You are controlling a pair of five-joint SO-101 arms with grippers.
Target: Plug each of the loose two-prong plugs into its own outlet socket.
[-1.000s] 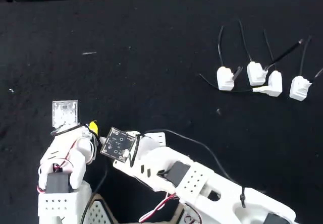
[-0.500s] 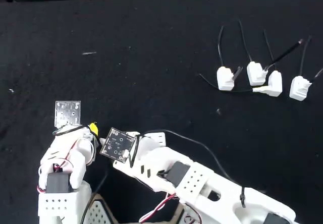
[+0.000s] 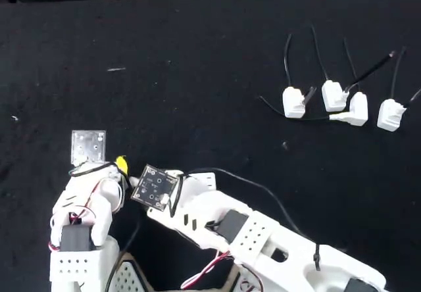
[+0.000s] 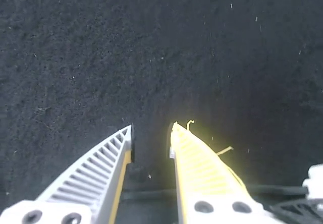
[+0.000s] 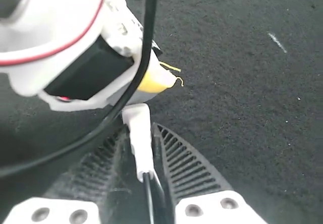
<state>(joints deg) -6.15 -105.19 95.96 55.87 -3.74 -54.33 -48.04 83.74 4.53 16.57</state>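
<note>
Right gripper: jaws clamped narrowly on the held plug, which is white, with its black cord trailing back between the fingers. Left gripper: jaws narrowly parted with nothing between them, over the black cloth. Its yellow finger lies just beside the held plug. Four outlet sockets, white with black cords, lie on the cloth well apart from the held plug, beyond it and to its right in the high view.
</note>
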